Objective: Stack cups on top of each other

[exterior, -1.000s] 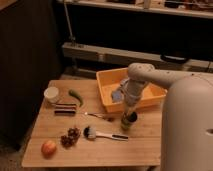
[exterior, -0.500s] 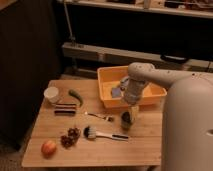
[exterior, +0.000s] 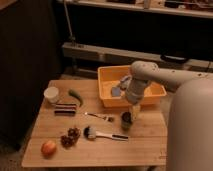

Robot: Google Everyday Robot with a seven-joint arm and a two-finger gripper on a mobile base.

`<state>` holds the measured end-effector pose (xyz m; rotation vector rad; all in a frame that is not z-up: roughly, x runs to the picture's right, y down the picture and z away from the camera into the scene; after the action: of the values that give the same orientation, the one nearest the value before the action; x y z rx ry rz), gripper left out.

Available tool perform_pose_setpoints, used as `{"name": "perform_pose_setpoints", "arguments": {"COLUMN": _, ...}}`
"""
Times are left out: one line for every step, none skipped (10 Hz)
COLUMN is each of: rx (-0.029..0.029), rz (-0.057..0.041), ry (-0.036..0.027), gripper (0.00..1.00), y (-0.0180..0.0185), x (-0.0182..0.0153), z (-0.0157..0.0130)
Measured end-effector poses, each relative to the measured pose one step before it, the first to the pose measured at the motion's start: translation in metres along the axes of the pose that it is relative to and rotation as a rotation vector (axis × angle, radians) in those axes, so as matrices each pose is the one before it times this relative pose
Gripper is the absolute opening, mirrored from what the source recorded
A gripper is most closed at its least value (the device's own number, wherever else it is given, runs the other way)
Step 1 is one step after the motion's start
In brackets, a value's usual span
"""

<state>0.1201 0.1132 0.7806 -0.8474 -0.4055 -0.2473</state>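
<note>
Wooden tabletop (exterior: 145, 145) is carrying everything you are looking at. Your hand (exterior: 133, 109) is hanging fingers-down and spread, just near of the yellow bin (exterior: 107, 92), pinching nothing that shows. Dark cup (exterior: 126, 120) is standing upright just near-left of the hand, right of the fork (exterior: 98, 117). A pale greenish shape (exterior: 135, 112) beside it is blending into the hand; you cannot tell whether it is the lime tumbler. White container (exterior: 51, 94) is sitting at the far left.
</note>
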Motion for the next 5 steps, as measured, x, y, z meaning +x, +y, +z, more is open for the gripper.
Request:
{"name": "perform_pose_setpoints", "arguments": {"rx": 0.02435, "rz": 0.00499, "ry": -0.01122, "gripper": 0.8, "y": 0.00148, "x": -0.00176, "z": -0.01159}}
{"name": "perform_pose_setpoints", "arguments": {"rx": 0.01267, "rz": 0.00214, "ry": -0.00735, "gripper": 0.8, "y": 0.00202, "x": -0.00006, "z": -0.00782}}
{"name": "perform_pose_setpoints", "arguments": {"rx": 0.01196, "rz": 0.00034, "ry": -0.01025, "gripper": 0.8, "y": 0.00307, "x": 0.00094, "z": -0.00706}}
{"name": "perform_pose_setpoints", "arguments": {"rx": 0.0074, "rz": -0.00893, "ry": -0.01411, "gripper": 0.8, "y": 0.00334, "x": -0.00015, "z": -0.00538}}
{"name": "perform_pose_setpoints", "arguments": {"rx": -0.0006, "rz": -0.01879, "ry": -0.01686, "gripper": 0.8, "y": 0.0031, "x": -0.00215, "z": -0.00211}}
